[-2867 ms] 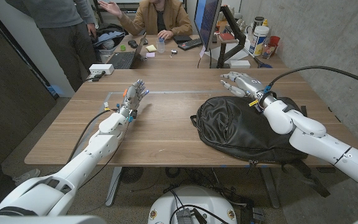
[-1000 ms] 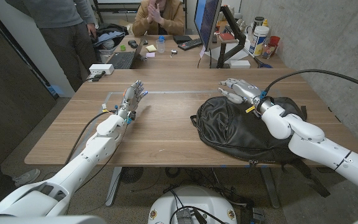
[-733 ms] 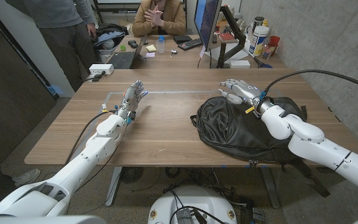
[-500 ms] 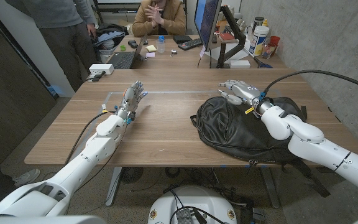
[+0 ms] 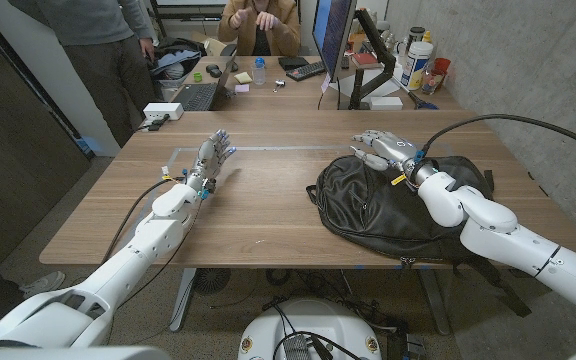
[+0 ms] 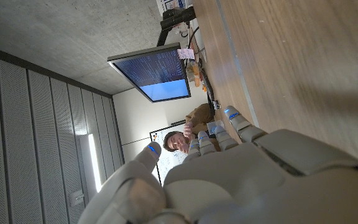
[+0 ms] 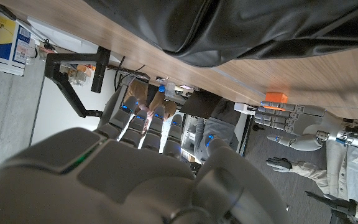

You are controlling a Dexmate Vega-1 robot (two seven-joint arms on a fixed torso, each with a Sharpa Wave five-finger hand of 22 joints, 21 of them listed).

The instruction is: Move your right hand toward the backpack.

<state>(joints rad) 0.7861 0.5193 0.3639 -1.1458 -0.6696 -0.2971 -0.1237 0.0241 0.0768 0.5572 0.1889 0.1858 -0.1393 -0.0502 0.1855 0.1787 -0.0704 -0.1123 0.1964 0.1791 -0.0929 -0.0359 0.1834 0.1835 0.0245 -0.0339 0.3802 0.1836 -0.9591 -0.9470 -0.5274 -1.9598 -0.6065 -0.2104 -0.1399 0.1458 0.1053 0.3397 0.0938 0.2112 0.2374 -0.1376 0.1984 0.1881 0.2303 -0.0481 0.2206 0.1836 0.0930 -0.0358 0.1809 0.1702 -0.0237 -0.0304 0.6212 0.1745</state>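
A black leather backpack [image 5: 393, 203] lies flat on the right half of the wooden table [image 5: 258, 200]; its dark side [image 7: 247, 25] also shows in the right wrist view. My right hand [image 5: 380, 146] hovers over the backpack's far edge with its fingers apart, holding nothing. My left hand [image 5: 213, 155] hovers over the table's left half with fingers stretched out and apart, far from the backpack; it appears again as the left hand [image 7: 291, 117] in the right wrist view. In the left wrist view my left hand [image 6: 229, 180] holds nothing.
A monitor [image 5: 334, 40], bottles [image 5: 417, 62], a laptop [image 5: 200, 92] and a white box [image 5: 163, 111] crowd the table's far side. One person [image 5: 258, 22] sits behind it, another [image 5: 108, 50] stands at the far left. A concrete wall [image 5: 538, 60] runs along the right.
My right hand has come down and inward from beyond the backpack's far edge to just above it. My left hand has barely moved. The seated person's hands have shifted.
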